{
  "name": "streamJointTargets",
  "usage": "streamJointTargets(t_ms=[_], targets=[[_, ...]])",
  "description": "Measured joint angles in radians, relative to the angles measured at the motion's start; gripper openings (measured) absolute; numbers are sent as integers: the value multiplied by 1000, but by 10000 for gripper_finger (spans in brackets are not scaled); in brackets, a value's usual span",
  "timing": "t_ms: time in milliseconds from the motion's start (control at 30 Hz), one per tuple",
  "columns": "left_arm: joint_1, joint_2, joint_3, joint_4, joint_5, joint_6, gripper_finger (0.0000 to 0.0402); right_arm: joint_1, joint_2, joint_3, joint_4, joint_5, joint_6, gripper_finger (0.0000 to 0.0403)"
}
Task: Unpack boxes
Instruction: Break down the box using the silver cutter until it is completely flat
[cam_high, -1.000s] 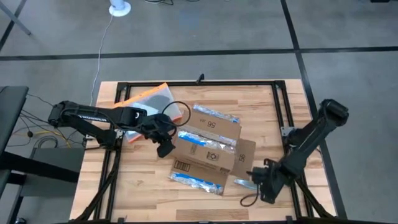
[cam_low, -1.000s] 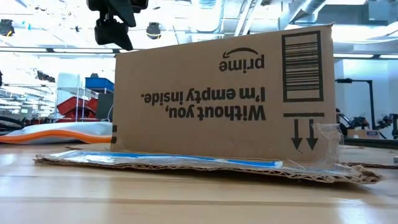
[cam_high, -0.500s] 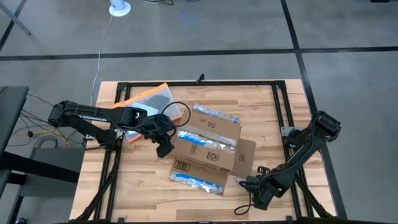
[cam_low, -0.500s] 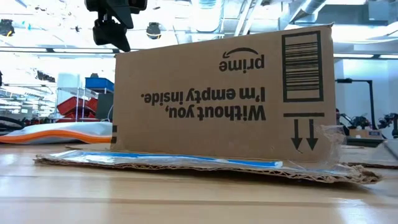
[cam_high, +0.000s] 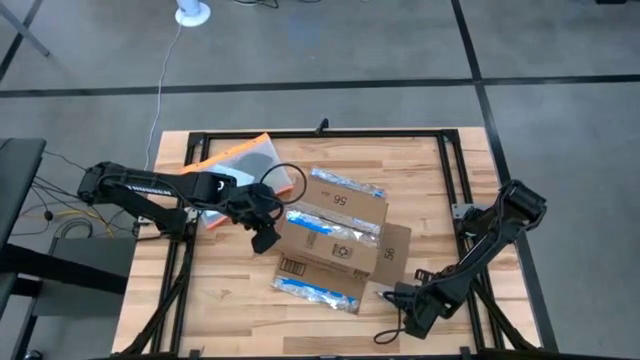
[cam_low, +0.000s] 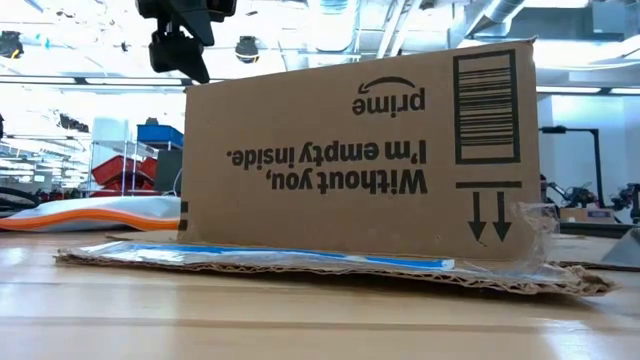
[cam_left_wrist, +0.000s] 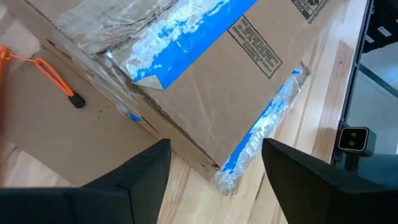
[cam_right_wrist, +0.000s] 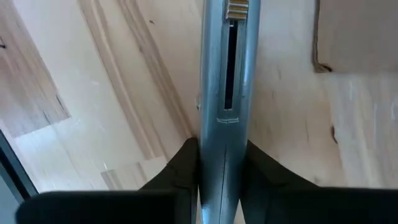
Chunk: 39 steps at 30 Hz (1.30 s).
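The brown cardboard box (cam_high: 335, 240) stands mid-table with its print upside down (cam_low: 360, 150). It rests on spread flaps that carry torn blue-and-white tape (cam_left_wrist: 186, 43). My left gripper (cam_high: 265, 240) hovers open above the box's left corner (cam_left_wrist: 214, 180) and touches nothing. It shows above the box's top left edge in the low view (cam_low: 180, 45). My right gripper (cam_high: 400, 296) is low over the table, near and to the right of the box. It is shut on a grey-blue utility knife (cam_right_wrist: 224, 93). My right gripper pinches the knife's handle (cam_right_wrist: 222, 155) between its two fingers by the flat sides. The knife sticks out forward along the fingers, toward the table's left and the box's right flap (cam_right_wrist: 354, 37). Whether its front end touches the table, I cannot tell.
A clear pouch with an orange edge (cam_high: 235, 160) lies at the far left, beside a cord loop (cam_high: 285, 180). A black frame (cam_high: 320, 132) runs around the tabletop. There is bare wood along the near edge (cam_high: 250, 320) and on the far right (cam_high: 420, 170).
My right gripper has moved toward the table's left and near edges, closer to the box's right flap, and closed on the knife. Its arm has folded lower. The box has not moved.
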Motion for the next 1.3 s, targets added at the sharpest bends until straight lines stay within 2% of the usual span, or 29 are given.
streamJointTargets(t_ms=[100, 300, 367, 500, 567, 633, 700, 800, 1000, 1200, 1300], targets=[[-5, 1, 0, 10, -2, 39, 237, -2, -55, -7, -20, 0, 13, 57], [-5, 6, 0, 31, -31, 49, 237, 0, -264, 61, -18, 35, -31, 57], [-5, 6, -4, 82, -37, 51, 237, -6, -333, 104, -2, 124, -75, 57], [-9, 6, -5, 272, 38, 124, 237, -55, -415, 140, 3, 363, -224, 57], [-24, 6, 3, 382, 73, 190, 237, -108, -433, 139, 25, 376, -305, 57], [-46, 6, 18, 494, 80, 291, 237, -167, -442, 140, 71, 322, -372, 57], [-64, 6, 34, 591, 80, 425, 237, -226, -440, 141, 94, 208, -427, 57], [-93, 6, 60, 614, 31, 599, 237, -296, -438, 139, 105, 78, -473, 57], [-123, 15, 76, 587, -85, 793, 237, -398, -436, 140, 164, -25, -532, 57], [-148, 95, 78, 621, -94, 972, 237, -484, -409, 140, 298, -107, -586, 57], [-161, 136, 77, 658, -92, 1033, 237, -519, -404, 140, 301, -150, -590, 57]])
